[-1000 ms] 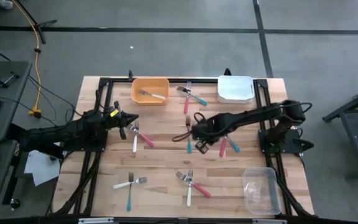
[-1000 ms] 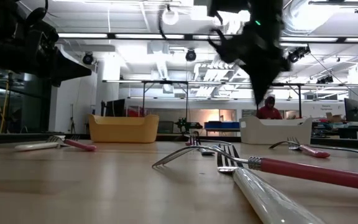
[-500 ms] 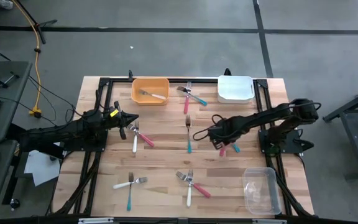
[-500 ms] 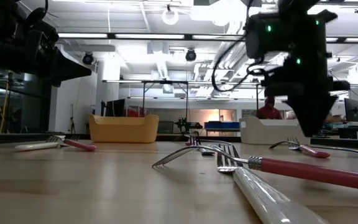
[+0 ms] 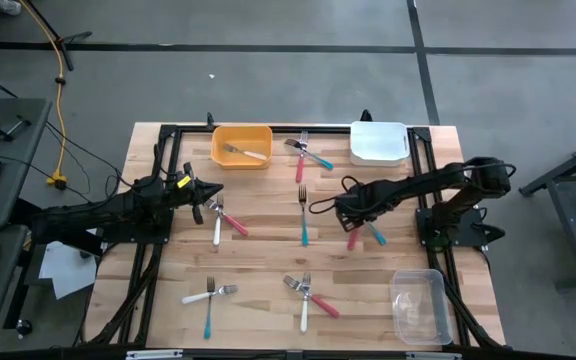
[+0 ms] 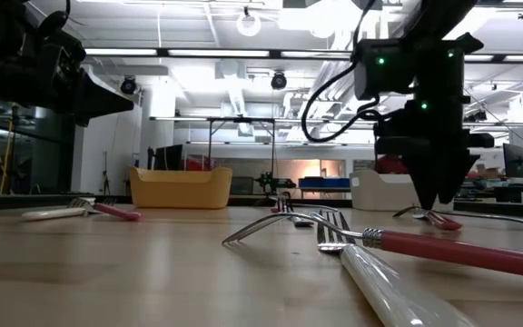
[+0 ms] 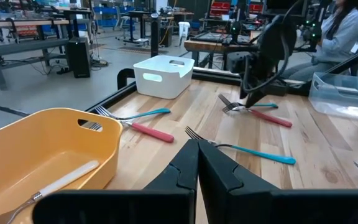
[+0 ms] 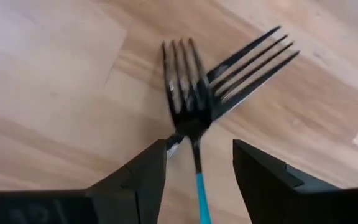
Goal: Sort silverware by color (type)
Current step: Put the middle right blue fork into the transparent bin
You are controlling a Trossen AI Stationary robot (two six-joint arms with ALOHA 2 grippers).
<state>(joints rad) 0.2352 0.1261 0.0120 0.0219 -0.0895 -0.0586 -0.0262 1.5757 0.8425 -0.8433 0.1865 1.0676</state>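
Observation:
The silverware lies scattered on the wooden table (image 5: 268, 250) as small forks with white, pink or teal handles. My right gripper (image 8: 199, 149) points down, open, low over a crossed pair of forks (image 5: 363, 232). One is pink-handled (image 5: 351, 240), the other teal-handled (image 8: 201, 199). Its fingers (image 8: 151, 168) stand on either side of the teal fork's neck, where the two heads cross (image 8: 194, 118), without visibly touching. My left gripper (image 5: 208, 196) waits at the table's left, level and shut, holding nothing.
An orange bin (image 5: 242, 146) with a white-handled fork in it and a white bin (image 5: 379, 142) stand at the far edge. A clear container (image 5: 418, 303) sits near right. A teal fork (image 5: 303, 215) lies mid-table, other forks far (image 5: 308, 155), left (image 5: 226, 218) and near (image 5: 308, 295).
My right gripper has gone from beside the mid-table teal fork toward the table's right edge and down onto the crossed pink and teal pair, rolling a little. It has opened on the way. No fork has moved.

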